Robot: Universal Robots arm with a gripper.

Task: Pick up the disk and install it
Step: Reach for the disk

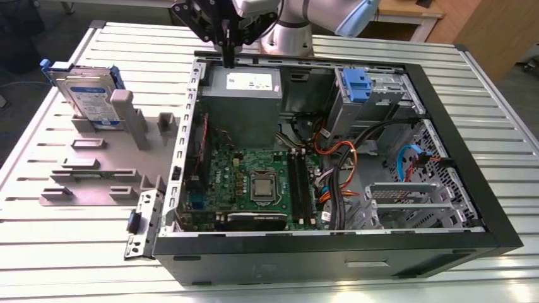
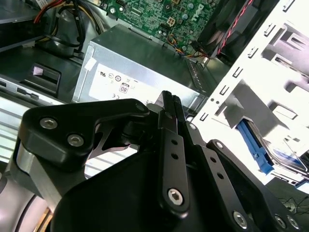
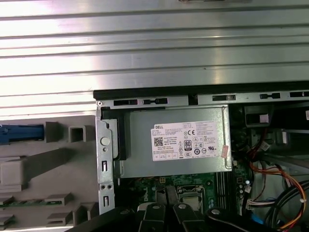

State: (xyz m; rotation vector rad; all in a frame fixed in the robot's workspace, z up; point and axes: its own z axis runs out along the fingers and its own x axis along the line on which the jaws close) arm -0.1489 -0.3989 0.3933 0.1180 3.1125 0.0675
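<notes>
Claw [image 1: 227,62] hangs pinched narrow, holding nothing, over the power supply [image 1: 242,95] in the computer case [image 1: 337,262]. The disk [image 1: 87,95] stands upright in a grey holder [image 1: 110,158] on the surface [image 1: 488,76], well apart. A low sideways sweep would likely clip the case wall.

- disk [image 1: 87,95]: lower edge hidden behind the grey holder [image 1: 124,113] (exterior view). In the second wrist view only a corner shows, rest cut by the picture edge.
- arm [image 1: 295,22]: cut off at the exterior view's top.
- worktop [image 2: 19,113]: mostly hidden behind gripper [image 2: 171,96] body, second wrist view.
- power-supply sticker [image 1: 251,81]: print too small to read.
</notes>
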